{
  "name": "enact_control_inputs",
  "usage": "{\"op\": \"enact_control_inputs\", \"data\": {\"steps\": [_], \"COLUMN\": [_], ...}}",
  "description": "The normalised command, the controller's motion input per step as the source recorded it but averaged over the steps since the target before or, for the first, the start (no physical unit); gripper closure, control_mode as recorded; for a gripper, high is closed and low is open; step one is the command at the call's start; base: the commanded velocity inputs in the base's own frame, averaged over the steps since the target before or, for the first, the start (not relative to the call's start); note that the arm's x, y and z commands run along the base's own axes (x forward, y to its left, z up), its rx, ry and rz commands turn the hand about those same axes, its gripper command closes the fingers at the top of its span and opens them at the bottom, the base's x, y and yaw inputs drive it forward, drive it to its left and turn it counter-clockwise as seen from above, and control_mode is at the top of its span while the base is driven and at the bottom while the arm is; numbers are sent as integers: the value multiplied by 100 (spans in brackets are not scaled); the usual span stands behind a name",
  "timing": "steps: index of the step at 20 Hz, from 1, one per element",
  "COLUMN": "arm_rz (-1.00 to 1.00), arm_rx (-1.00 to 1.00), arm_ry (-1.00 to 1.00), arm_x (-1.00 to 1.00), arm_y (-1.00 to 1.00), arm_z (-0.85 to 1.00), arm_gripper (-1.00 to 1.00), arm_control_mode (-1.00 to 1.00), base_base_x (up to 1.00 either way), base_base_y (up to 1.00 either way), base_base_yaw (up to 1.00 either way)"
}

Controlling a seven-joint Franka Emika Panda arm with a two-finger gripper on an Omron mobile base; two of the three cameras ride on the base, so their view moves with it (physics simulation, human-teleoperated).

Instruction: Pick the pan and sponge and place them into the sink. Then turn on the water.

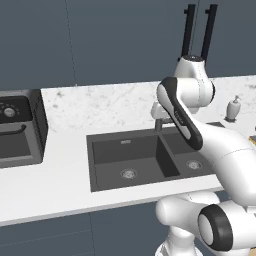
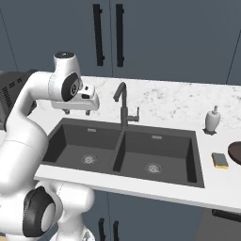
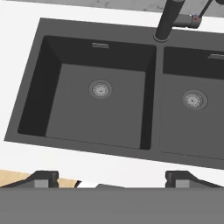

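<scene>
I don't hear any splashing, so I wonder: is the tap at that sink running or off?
Off. No stream falls from the faucet, and both basins of the sink look dry and empty.

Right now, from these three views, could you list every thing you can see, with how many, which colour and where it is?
sink: one, dark grey, two basins, set in the white counter; both basins hold nothing
drains: two, steel, one in each basin
faucet: one, dark, tall, behind the divider between the basins; no water running
sponge: one, yellow with blue-grey face, on the counter right of the sink
pan: one, dark reddish-brown, on the counter at the right edge of the right base view, partly cut off
soap dispenser: one, white, behind the sponge near the wall
toaster oven: one, black, left of the sink
cabinet handles: two, black, above the counter
gripper: one, white with dark tips, open, above the left basin, holding nothing
</scene>
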Motion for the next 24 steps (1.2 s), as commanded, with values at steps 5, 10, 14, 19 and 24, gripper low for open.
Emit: {"op": "enact_control_inputs", "data": {"steps": [5,10,14,19,24], "arm_rz": [0,0,0,0,0], "arm_rx": [0,0,0,0,0], "arm_ry": [0,0,0,0,0], "arm_x": [0,0,0,0,0], "arm_y": [-2,-5,-13,-16,-7], "arm_z": [-6,-4,-3,0,-1], "arm_gripper": [-100,-100,-100,-100,-100], "arm_control_mode": [-100,-100,-100,-100,-100], "base_base_x": [0,0,0,0,0], "base_base_y": [0,0,0,0,0], "base_base_yaw": [0,0,0,0,0]}}
